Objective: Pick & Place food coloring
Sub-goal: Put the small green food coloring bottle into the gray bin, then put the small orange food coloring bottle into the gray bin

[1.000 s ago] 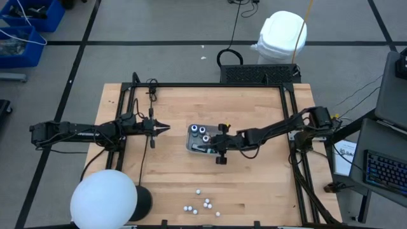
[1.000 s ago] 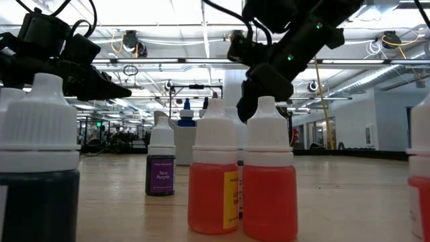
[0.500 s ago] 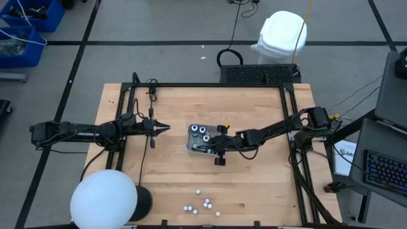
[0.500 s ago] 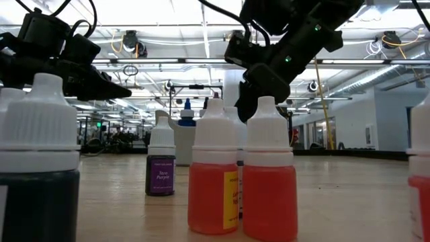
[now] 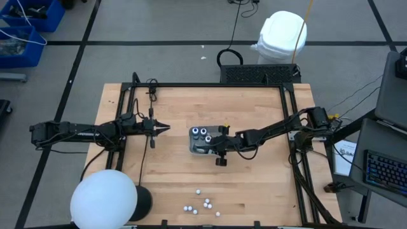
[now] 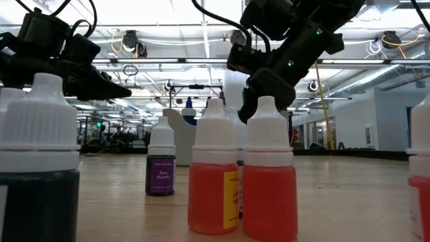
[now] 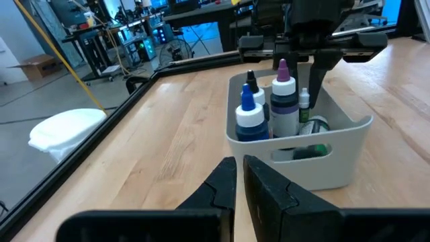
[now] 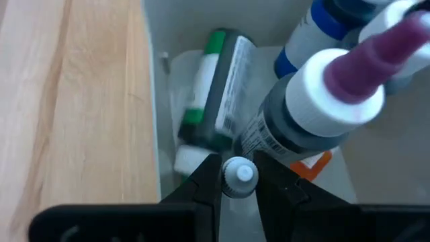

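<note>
So you are partway: your right claw (image 8: pixel 239 176) pinches a white-capped bottle (image 8: pixel 239 173) over the tray (image 5: pixel 194 147), which holds several bottles. The loose bottles (image 5: pixel 202 205) remain near the counter edge. Your left claw (image 5: pixel 164 128) waits narrow, empty.

Tall bottles (image 7: pixel 282 101) crowd tray (image 7: pixel 336 151) far side; bare wood between tray and small bottles (image 5: pixel 202 205).
</note>
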Tool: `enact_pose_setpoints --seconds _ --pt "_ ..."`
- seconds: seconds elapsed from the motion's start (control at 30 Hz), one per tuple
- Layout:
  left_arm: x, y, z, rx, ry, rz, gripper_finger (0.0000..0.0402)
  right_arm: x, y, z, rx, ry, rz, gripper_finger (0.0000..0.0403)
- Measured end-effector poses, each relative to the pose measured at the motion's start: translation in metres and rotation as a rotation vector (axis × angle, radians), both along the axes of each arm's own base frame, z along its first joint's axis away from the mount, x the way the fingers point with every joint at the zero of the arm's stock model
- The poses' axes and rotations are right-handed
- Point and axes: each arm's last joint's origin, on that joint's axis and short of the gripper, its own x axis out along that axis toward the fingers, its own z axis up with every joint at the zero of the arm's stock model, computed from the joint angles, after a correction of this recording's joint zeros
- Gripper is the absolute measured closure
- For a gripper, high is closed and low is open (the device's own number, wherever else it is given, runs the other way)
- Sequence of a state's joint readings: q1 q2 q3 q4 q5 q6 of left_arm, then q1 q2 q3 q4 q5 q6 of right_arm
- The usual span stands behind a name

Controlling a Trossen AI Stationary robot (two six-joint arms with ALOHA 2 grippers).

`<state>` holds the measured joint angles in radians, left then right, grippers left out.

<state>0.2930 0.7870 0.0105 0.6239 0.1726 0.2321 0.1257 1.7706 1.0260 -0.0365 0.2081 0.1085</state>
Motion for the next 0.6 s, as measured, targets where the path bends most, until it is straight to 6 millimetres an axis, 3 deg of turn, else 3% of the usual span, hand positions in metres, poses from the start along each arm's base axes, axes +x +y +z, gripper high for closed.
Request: enact_pose_setpoints --seconds 0.27,0.6 --pt "0.0 0.0 0.0 0.0 0.0 0.0 0.0366 0.0001 0.0003 -0.0002 0.001 -0.002 0.002 0.0346" --pt "0.0 0.0 0.0 0.0 0.0 0.0 0.0366 0.0005 0.0002 0.0006 0.002 -0.008 0.001 0.0289"
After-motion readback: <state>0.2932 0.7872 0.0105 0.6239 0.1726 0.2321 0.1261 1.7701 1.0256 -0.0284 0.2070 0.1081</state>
